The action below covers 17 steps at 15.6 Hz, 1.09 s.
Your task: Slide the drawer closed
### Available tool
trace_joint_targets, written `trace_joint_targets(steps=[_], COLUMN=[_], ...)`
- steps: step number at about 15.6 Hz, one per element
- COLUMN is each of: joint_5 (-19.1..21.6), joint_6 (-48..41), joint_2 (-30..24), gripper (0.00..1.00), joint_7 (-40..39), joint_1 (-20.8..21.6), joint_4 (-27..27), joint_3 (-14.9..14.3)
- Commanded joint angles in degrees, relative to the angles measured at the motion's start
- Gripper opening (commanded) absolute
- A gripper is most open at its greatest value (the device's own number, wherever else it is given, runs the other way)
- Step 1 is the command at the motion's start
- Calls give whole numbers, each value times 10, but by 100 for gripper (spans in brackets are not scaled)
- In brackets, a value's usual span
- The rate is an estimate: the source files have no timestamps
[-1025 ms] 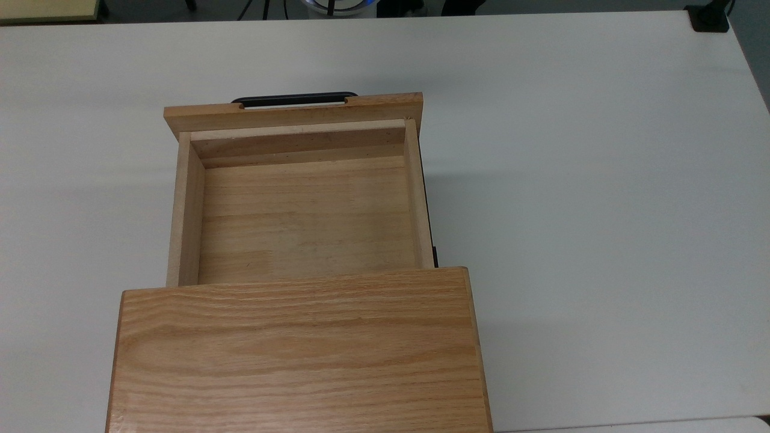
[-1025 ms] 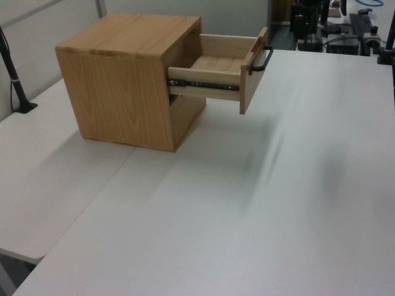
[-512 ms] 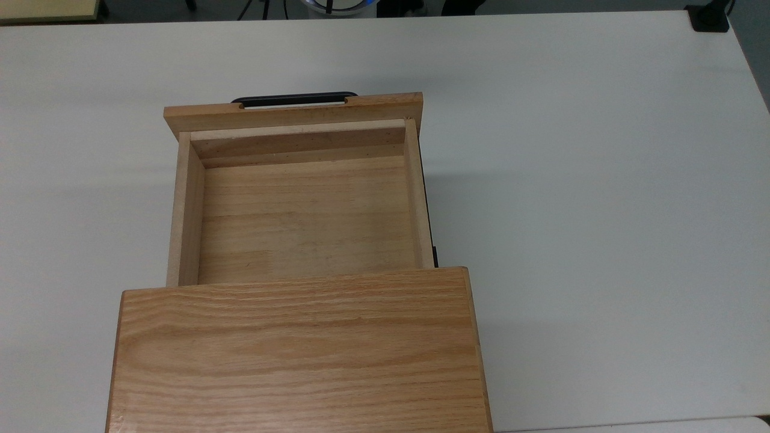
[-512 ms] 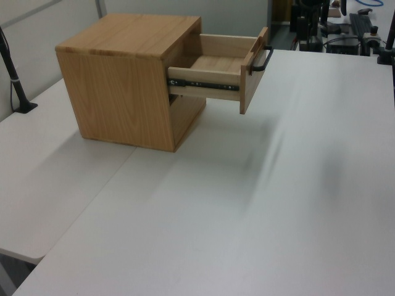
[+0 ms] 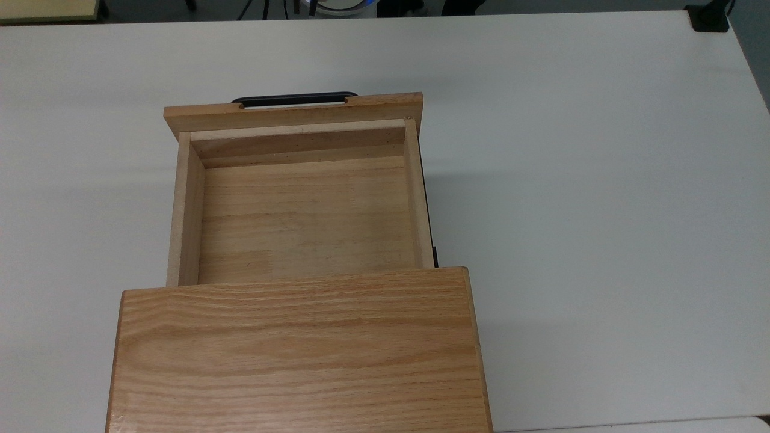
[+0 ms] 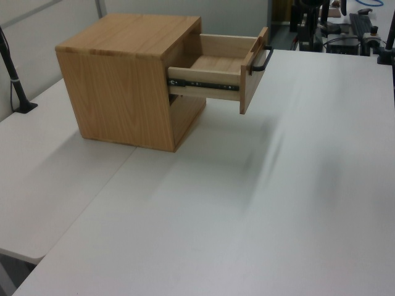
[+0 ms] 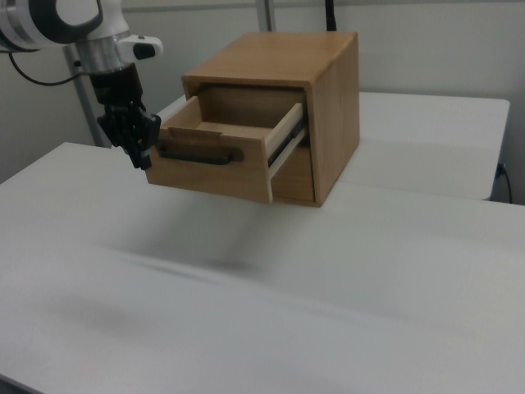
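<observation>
The light oak-coloured wooden drawer [image 5: 301, 210] with a thin black metal bar handle [image 5: 294, 98] stands pulled far out of the larger flat-topped wooden cabinet [image 5: 298, 352] on the white worktop [image 5: 601, 180]; its tray holds nothing; in the right view the black gripper [image 7: 138, 148] hangs just left of the drawer's front panel [image 7: 209, 168]; whether it is apart or together I cannot tell.

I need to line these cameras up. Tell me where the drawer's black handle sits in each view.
Top view: the handle lies above centre, along the drawer front's far edge.
Left view: the handle is upper right of centre, facing the left view's right.
Right view: the handle is left of centre, beside the pincer.
Shared landmark: the cabinet.
</observation>
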Motion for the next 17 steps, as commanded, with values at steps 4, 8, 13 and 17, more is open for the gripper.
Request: trace_joint_targets(steps=[4,8,13,17], joint_5=[70,102,116,116], joint_6=[52,114,221,309], joint_2=[59,115,153,202], gripper=[9,8,8,7], joint_7=[-87,-103,-67,-23], joint_1=[-1,-8,-8,-7], joint_4=[34,67,77,118], joint_3=[-31,-38,-39,-40])
